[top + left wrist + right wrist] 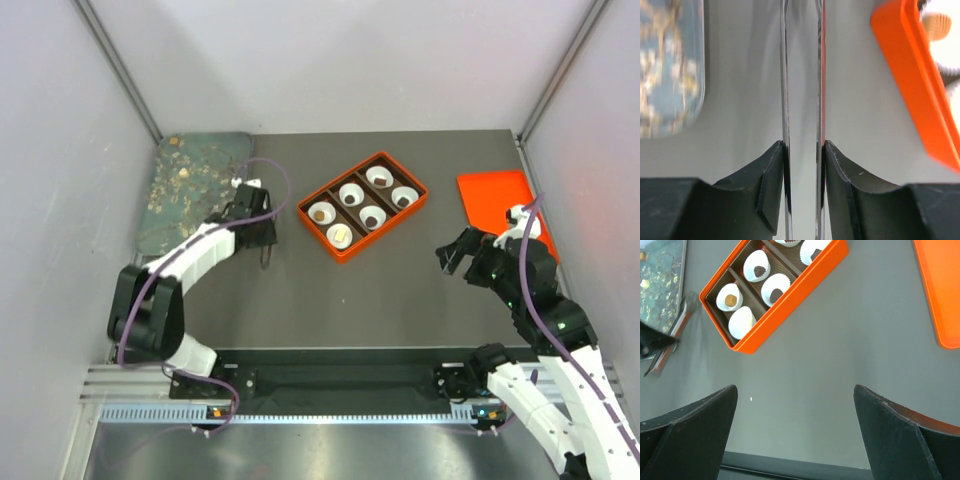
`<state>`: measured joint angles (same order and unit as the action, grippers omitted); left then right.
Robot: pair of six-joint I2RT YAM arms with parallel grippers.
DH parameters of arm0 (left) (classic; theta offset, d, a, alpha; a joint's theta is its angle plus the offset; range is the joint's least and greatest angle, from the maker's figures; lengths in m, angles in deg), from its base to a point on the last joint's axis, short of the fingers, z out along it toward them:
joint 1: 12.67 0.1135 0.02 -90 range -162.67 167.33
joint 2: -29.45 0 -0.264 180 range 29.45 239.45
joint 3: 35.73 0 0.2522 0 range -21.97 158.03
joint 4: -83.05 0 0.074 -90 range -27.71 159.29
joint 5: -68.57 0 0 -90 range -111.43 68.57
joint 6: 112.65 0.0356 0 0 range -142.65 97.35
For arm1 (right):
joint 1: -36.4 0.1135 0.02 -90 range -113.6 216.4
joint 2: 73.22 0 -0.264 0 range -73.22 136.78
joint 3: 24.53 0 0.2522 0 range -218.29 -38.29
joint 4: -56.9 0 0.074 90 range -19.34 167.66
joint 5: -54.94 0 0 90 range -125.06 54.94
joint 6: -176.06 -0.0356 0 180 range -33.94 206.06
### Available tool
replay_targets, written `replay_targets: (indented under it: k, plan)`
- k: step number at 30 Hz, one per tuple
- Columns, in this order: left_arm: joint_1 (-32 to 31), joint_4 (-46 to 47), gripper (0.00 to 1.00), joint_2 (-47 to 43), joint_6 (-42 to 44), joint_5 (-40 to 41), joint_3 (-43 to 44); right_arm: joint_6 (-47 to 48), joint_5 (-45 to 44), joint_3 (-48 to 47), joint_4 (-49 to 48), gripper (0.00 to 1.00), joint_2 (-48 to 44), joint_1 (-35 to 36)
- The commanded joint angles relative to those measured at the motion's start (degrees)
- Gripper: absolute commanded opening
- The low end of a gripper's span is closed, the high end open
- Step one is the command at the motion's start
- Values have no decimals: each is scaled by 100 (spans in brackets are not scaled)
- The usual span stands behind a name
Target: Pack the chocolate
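a: orange box (385, 232) sits toward the far middle of the table (350, 310), turned at an angle. where is the chocolate (373, 216)?

b: in that box, one lump to each of the six white paper cups (351, 193). four are dark, one tan, one cream. a few small lumps also show on the patterned tray (190, 200) at the far left.

a: and the left gripper (264, 238)?

b: it is between the tray and the box, down near the table. its fingers (772, 170) press on the outer sides of the metal tongs (785, 75), so it is partly closed around them. the two blades stand apart with a narrow gap. their tips run out of the wrist view, so i cannot tell if they pinch anything.

a: what about the right gripper (452, 258)?

b: it hangs over bare table to the right of the box, near the flat orange lid (500, 205). its jaws are spread wide with nothing between them.
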<state>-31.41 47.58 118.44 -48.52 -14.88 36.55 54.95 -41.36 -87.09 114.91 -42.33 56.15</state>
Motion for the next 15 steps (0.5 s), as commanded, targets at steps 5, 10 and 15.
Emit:
replay_targets:
  k: [5,10,15]
  plan:
    - [-577,62,42,-1717,-752,-241,-1473,88,173,-104,-162,100,-154,55]
    - [-1219,-140,47,-2166,-1507,13,-2063,105,261,-86,-83,100,-277,55]
    - [-1255,-52,55,-2439,-1860,57,-2740,105,340,-121,-13,100,-295,55]
